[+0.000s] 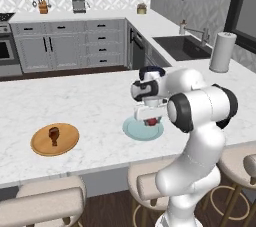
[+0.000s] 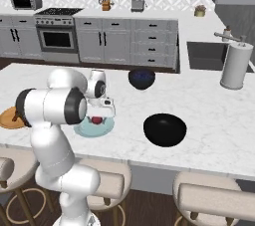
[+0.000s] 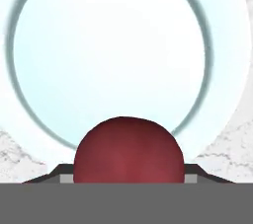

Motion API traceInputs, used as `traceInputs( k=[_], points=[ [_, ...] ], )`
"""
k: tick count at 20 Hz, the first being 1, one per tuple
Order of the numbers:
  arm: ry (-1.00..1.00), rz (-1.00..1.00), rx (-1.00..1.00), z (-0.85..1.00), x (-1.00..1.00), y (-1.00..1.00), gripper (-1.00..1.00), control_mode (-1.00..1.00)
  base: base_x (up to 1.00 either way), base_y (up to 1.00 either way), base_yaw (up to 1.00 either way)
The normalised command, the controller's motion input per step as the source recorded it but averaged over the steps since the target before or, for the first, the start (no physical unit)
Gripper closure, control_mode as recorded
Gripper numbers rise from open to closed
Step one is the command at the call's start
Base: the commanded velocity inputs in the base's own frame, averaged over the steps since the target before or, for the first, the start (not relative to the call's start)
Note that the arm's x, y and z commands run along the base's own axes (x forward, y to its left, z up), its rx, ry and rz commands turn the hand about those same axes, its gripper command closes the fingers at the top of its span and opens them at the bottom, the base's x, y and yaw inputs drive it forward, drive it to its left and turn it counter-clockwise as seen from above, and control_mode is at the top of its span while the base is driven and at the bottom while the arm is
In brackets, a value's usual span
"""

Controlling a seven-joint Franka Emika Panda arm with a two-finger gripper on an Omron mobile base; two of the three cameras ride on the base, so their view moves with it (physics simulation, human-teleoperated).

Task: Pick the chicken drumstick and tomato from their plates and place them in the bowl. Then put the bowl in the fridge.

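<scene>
My gripper [image 1: 152,122] hangs low over the pale blue-green plate [image 1: 134,132], shut on the tomato [image 1: 153,120], a small glossy red ball. In the hand view the tomato [image 3: 128,151] fills the gap between the two fingertips, with the plate [image 3: 99,45] right beneath it. From the right, the tomato [image 2: 96,119] shows under the hand, above the plate [image 2: 84,131]. The brown chicken drumstick [image 1: 53,135] lies on the tan wooden plate [image 1: 70,143] at the counter's left. A deep black bowl [image 2: 165,129] stands on the counter to the right of the blue-green plate.
A smaller dark navy bowl [image 2: 141,78] sits farther back on the marble island. A paper towel roll [image 2: 236,65] stands by the sink [image 2: 204,56] at the right. Padded stools [image 2: 219,200] line the island's near edge.
</scene>
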Motion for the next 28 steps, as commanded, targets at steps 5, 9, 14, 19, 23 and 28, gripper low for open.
traceInputs(
  k=[5, 9, 14, 19, 23, 28],
  points=[
    [0.0, -0.2, 0.05, 1.0, -0.54, -0.96, 1.0, -1.0, 0.0, 0.0, 0.0],
    [0.04, -0.29, 0.0, 0.78, -0.36, -1.0, 1.0, -1.0, 0.0, 0.0, 0.0],
    [0.04, -0.32, 0.0, 0.34, 0.0, -1.0, 1.0, -1.0, 0.0, 0.0, 0.0],
    [0.07, -0.3, -0.02, 0.01, 0.26, -1.0, 1.0, -1.0, 0.0, 0.0, 0.0],
    [0.0, -0.18, -0.23, -0.34, 0.42, -0.53, 1.0, -1.0, 0.0, 0.0, 0.0],
    [0.01, -0.1, -0.21, -0.48, 0.34, -0.26, 1.0, -1.0, 0.0, 0.0, 0.0]
  ],
)
